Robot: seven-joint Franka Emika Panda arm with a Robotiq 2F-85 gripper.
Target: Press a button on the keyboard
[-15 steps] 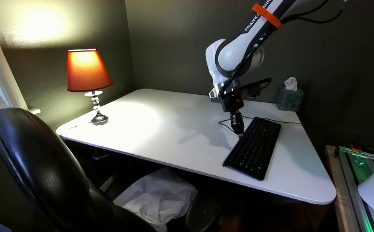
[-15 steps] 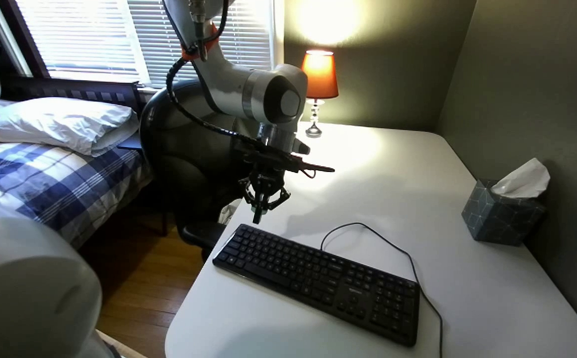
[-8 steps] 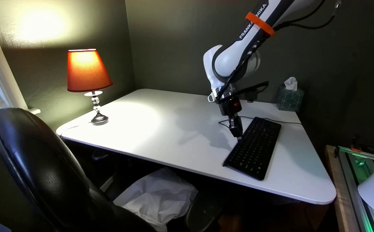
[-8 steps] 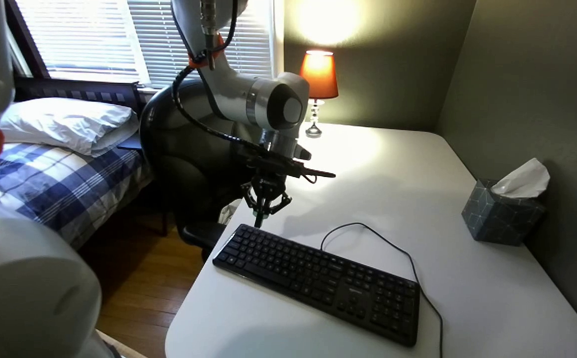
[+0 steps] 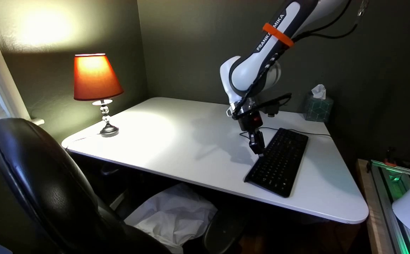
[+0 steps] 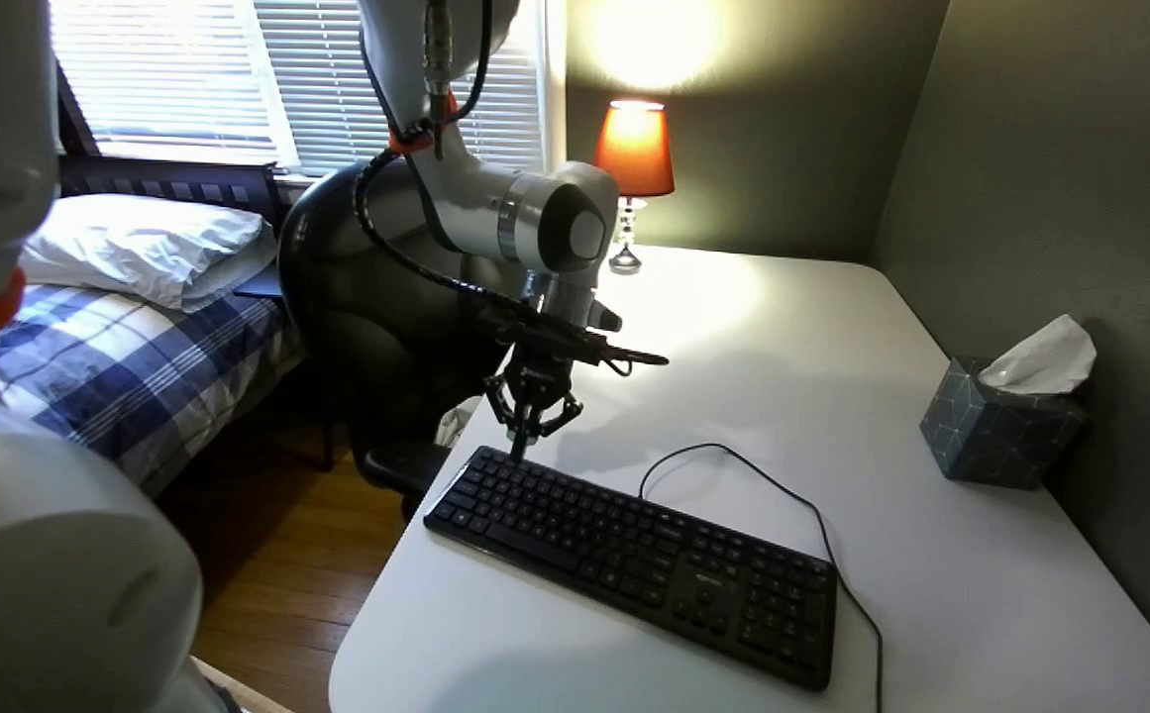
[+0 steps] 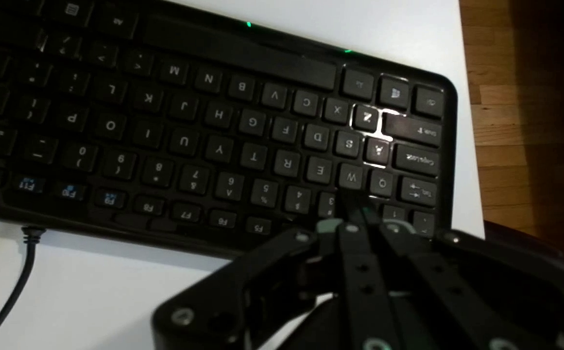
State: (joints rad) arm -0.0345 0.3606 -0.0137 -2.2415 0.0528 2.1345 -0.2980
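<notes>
Since the end effector (image 7: 358, 206), lower right in the wrist view, is fully closed, apparently empty, press straight down on the keyboard (image 7: 213, 126) without sliding sideways.

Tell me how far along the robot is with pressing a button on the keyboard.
Done, it seems: the hand is shut, its tip over the keyboard. Under way: apparently aiming, with the tip between the 3 key and the 1 key in the wrist view. Left, probably: the press itself. No visible key looks pushed down, but the tip hides what's beneath, so I can't tell whether it touches.
</notes>
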